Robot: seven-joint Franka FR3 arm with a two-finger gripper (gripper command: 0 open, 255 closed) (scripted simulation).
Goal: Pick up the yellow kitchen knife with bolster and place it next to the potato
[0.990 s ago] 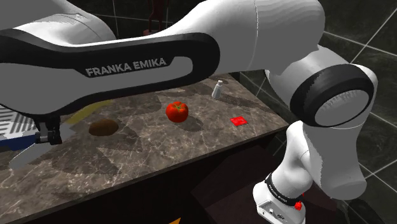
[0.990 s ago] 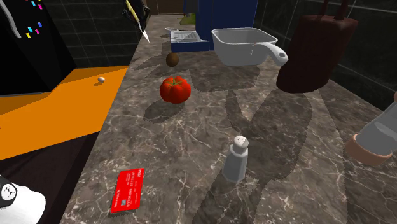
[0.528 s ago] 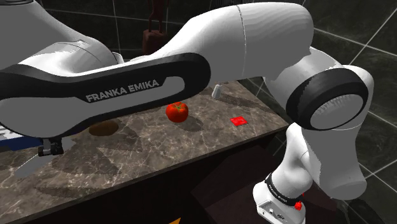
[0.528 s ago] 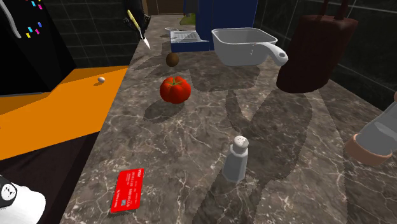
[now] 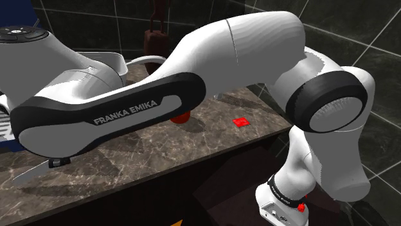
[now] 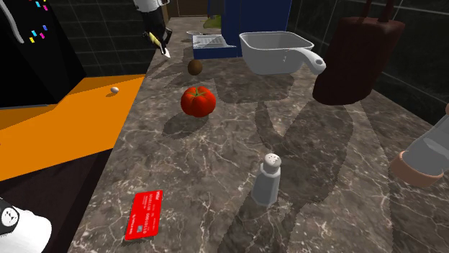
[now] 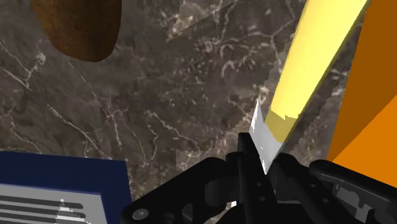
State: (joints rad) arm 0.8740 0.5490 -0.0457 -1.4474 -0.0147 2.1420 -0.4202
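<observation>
Dark marbled counter (image 5: 212, 138) lies under me, and my arm (image 5: 193, 70) reaches low across it toward the shoulder view's left, forearm nearly level, with FRANKA EMIKA in white letters along its black band. My gripper (image 7: 259, 162) is clenched on the knife (image 7: 315, 57) (my fingers pinch it where grey blade meets yellow handle), which is held tilted over the counter's edge beside an orange surface (image 6: 65, 129). Near the knife but apart from it sits the potato (image 6: 195, 67), with a tomato (image 6: 198, 100) close by. White print on the red card (image 6: 144, 213) is too small to read.
</observation>
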